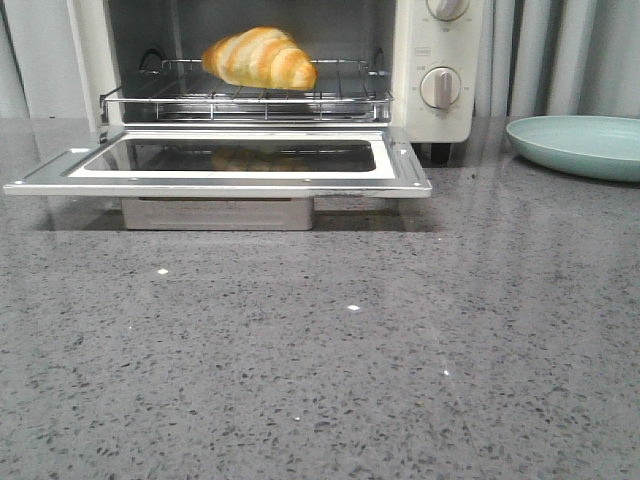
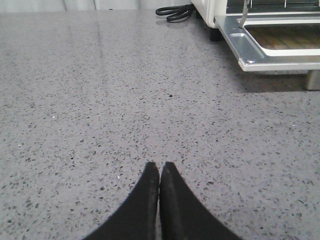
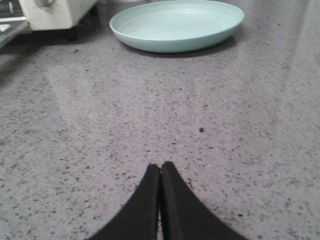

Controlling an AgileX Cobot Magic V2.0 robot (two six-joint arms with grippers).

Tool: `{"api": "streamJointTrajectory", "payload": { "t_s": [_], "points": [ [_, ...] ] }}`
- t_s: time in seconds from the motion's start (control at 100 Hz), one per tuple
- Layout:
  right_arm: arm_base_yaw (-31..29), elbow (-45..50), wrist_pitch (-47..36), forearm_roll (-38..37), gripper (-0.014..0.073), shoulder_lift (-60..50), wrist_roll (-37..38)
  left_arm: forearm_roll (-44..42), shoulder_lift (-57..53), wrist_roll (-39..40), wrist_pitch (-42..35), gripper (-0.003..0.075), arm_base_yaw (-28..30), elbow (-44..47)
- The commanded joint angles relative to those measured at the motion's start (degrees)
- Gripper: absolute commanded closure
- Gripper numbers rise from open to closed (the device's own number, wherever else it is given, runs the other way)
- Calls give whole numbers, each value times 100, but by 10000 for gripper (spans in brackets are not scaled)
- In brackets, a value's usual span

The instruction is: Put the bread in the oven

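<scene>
The bread (image 1: 262,58), a golden-orange roll with pale stripes, lies on the wire rack (image 1: 245,97) inside the cream-white oven (image 1: 445,110). The oven door (image 1: 220,165) hangs open and flat; it also shows in the left wrist view (image 2: 272,47). Neither gripper shows in the front view. My left gripper (image 2: 159,167) is shut and empty above the bare counter, well away from the oven door. My right gripper (image 3: 160,167) is shut and empty above the counter, short of the plate.
A pale green plate (image 1: 580,145) sits empty to the right of the oven, also in the right wrist view (image 3: 177,25). A black cable (image 2: 175,12) lies coiled by the oven's left side. The grey speckled counter (image 1: 320,350) spreads in front.
</scene>
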State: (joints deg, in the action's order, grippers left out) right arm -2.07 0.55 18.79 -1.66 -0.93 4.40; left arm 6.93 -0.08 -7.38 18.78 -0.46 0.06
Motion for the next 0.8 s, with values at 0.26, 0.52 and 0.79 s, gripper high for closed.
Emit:
{"api": "streamJointTrajectory", "payload": {
  "t_s": [0.26,0.52,0.79],
  "points": [
    [-68,151,-137,8,641,-55,-104,30,-155,58,-391,741,13,127],
    [-68,151,-137,8,641,-55,-104,30,-155,58,-391,741,13,127],
    [-68,151,-137,8,641,-55,-104,30,-155,58,-391,741,13,127]
  ]
}}
